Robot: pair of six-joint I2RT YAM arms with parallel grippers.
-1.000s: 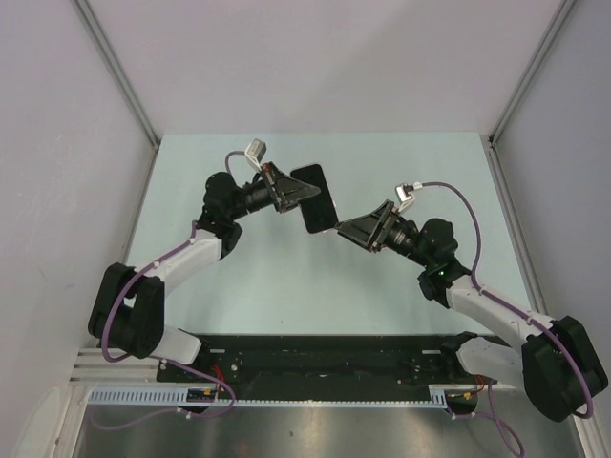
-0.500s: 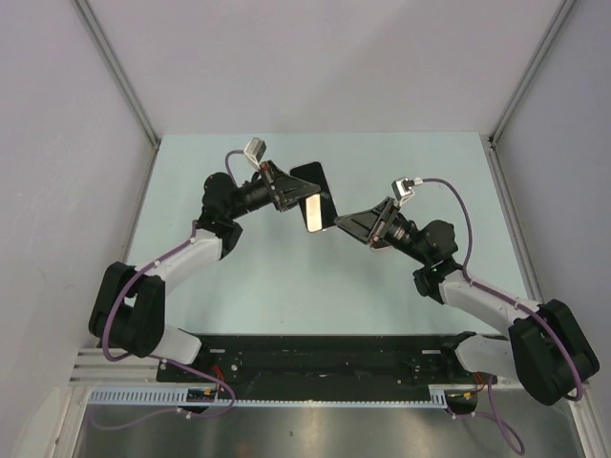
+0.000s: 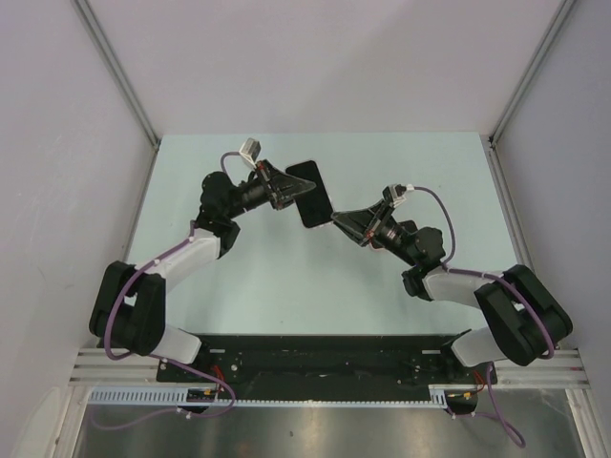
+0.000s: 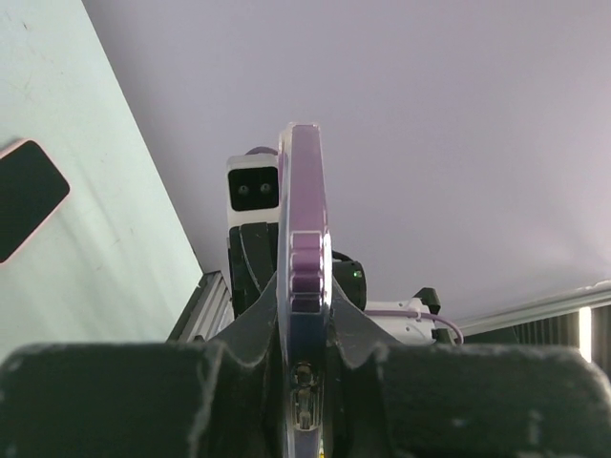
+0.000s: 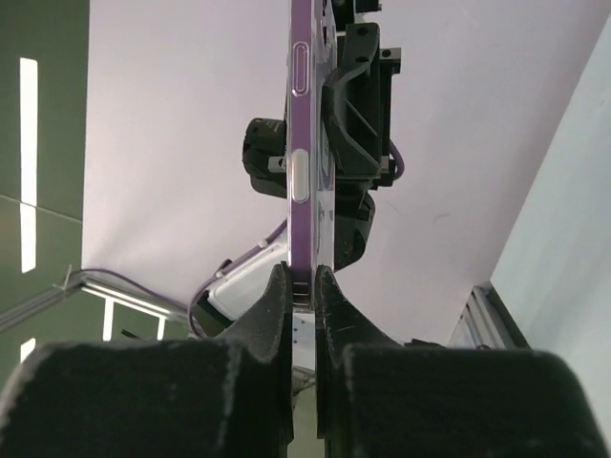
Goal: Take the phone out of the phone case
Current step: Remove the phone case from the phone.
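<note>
The left gripper (image 3: pixel 292 191) is clamped on the phone case (image 3: pixel 311 196). It holds the case by its flat faces, about midway along the long edge that lies toward the left arm. In the left wrist view the case's purple rim rises edge-on from between the closed fingers (image 4: pixel 253 324). The right gripper (image 3: pixel 336 219) is likewise closed on the case, pinching the corner nearest the arm bases on the right arm's side. The right wrist view shows its fingertips (image 5: pixel 277 296) tight against both sides of the thin purple rim, with two pale side buttons further up that rim. Between the two grips the case hangs in the air, lying roughly flat with its broad dark face turned up to the top camera. That dark face fills the case's outline, so the phone (image 3: pixel 307 181) appears to be seated in it. The edge-on wrist views do not let phone and case be told apart. Below the case lies the pale green table (image 3: pixel 239 277). In the left wrist view a dark flat rectangle with a pinkish rim (image 4: pixel 27 196) rests on the table, off to one side of the case; what it is cannot be told. Beyond the case in the same view, the right wrist's white camera housing (image 4: pixel 253 189) faces back toward it.
</note>
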